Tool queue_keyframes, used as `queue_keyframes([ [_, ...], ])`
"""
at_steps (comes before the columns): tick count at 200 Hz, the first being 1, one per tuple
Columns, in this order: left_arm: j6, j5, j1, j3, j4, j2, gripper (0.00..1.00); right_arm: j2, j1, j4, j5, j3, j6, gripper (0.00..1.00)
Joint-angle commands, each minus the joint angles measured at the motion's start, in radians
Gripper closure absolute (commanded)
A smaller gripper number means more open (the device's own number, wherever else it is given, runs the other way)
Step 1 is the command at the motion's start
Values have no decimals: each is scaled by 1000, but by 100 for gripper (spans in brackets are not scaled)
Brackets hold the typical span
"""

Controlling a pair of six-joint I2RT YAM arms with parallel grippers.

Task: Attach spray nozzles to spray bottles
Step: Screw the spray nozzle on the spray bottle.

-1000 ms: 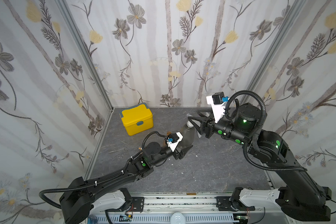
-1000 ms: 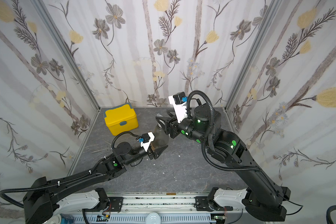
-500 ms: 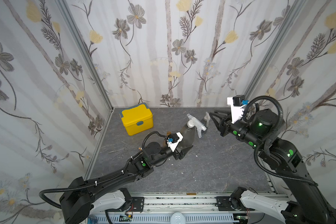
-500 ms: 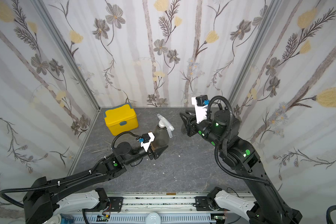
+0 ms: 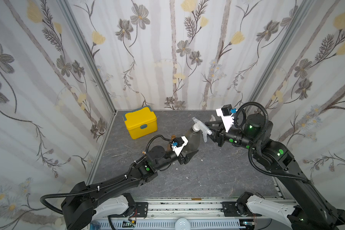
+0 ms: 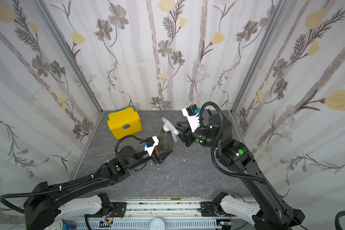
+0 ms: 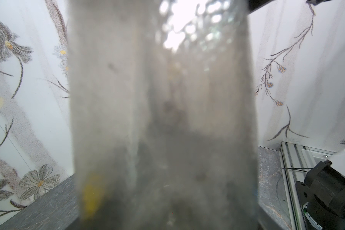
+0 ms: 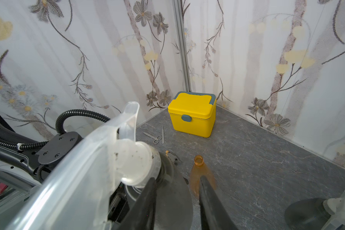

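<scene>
My right gripper (image 8: pixel 177 180), jaws apart and empty, has come back just beside the nozzle (image 5: pixel 199 126) after pulling away a moment ago. The nozzle sits on the grey bottle (image 5: pixel 191 139), which the left gripper (image 5: pixel 188 156) clamps low down. I think 1 more twist follows.

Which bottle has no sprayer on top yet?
The amber-orange bottle: its neck is open and bare. The held grey bottle in the left gripper and the other grey bottle each wear a clear sprayer.
</scene>
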Motion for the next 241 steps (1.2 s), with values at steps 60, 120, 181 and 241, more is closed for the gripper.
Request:
queue_keyframes([
  [60,8,9,-1,4,43,2,30,19,1,54,-42,-1,-16,62],
  [120,9,10,-1,5,43,7,30,17,1,60,-55,-9,-7,62],
  [181,10,10,-1,5,43,8,30,8,7,36,-63,-17,-4,61],
  [241,9,9,-1,5,43,11,30,-8,16,13,-55,-25,-4,60],
])
